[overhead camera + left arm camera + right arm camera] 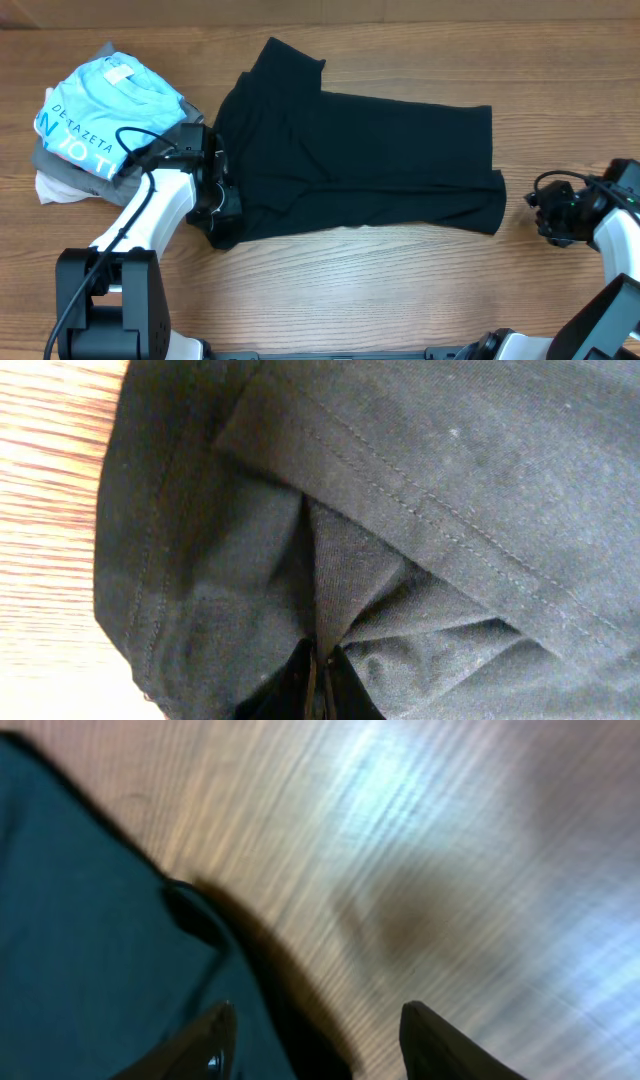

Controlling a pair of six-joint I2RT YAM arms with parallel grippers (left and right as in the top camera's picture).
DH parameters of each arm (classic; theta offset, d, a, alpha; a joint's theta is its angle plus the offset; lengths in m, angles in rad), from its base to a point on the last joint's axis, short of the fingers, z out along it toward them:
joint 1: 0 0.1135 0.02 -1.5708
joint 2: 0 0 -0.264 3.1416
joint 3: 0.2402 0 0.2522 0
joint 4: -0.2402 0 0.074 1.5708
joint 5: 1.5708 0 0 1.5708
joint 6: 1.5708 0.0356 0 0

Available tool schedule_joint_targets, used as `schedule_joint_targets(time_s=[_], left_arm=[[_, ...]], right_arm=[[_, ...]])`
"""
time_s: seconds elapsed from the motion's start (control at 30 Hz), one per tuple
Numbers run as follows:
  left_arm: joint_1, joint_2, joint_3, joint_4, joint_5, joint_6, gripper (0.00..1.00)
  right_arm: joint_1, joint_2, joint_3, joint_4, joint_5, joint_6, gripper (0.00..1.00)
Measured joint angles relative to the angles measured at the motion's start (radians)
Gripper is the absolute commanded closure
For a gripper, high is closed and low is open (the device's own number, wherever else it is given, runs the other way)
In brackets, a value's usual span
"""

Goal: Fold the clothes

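The arm bases are seen at the near edge of the overhead view, standing on a wooden table (400, 290) whose grain runs left to right and fills the frame. Just beyond them, the left gripper (218, 200) is set at the near-left corner of the black garment (380, 160). In its wrist view the gripper (320, 665) is clenched on a gathered pinch of the black cloth (480, 480), with stitched hems crossing above and pale wood (50, 480) showing at the left. The right gripper (545, 210) is held over bare wood just beside the garment's right edge. In its wrist view the gripper (315, 1030) is spread apart with nothing between the fingers; glare lies on the wood (450, 840), and the cloth's edge (80, 920) is seen at the left. The garment is spread flat across the middle of the table. At the far left, a folded light blue T-shirt (100, 110) lies on a stack of grey (60, 165) and white (50, 190) clothes.
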Motion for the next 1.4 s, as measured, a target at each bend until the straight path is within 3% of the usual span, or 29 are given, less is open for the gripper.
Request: schedule_joint_targets(time_s=[0.1, 0.23, 0.3, 0.37, 0.43, 0.6, 0.7, 1.13, 1.4], left_arm=[[0.0, 0.0, 0.0, 0.003, -0.012, 0.0, 0.96], [0.0, 0.0, 0.0, 0.006, -0.026, 0.0, 0.96], [0.0, 0.0, 0.0, 0.006, -0.034, 0.0, 0.96], [0.0, 0.0, 0.0, 0.006, -0.039, 0.0, 0.96], [0.0, 0.0, 0.0, 0.006, -0.042, 0.0, 0.96], [0.0, 0.0, 0.0, 0.006, -0.045, 0.0, 0.95], [0.0, 0.0, 0.0, 0.006, -0.045, 0.0, 0.93], [0.0, 0.0, 0.0, 0.001, -0.045, 0.001, 0.96], [0.0, 0.0, 0.0, -0.002, -0.045, 0.001, 0.96]], right_arm=[[0.06, 0.0, -0.028, 0.073, -0.014, -0.029, 0.35], [0.175, 0.002, -0.069, 0.132, -0.003, -0.063, 0.38], [0.227, 0.005, -0.076, 0.136, 0.017, -0.064, 0.41], [0.253, 0.01, -0.077, 0.143, 0.03, -0.064, 0.54], [0.262, 0.018, -0.077, 0.155, 0.041, -0.061, 0.58], [0.262, 0.055, -0.079, 0.19, 0.056, -0.042, 0.57], [0.262, 0.074, -0.079, 0.2, 0.063, -0.039, 0.5], [0.217, 0.076, 0.022, 0.111, -0.062, -0.082, 0.51], [0.216, 0.078, 0.022, 0.076, -0.004, -0.079, 0.48]])
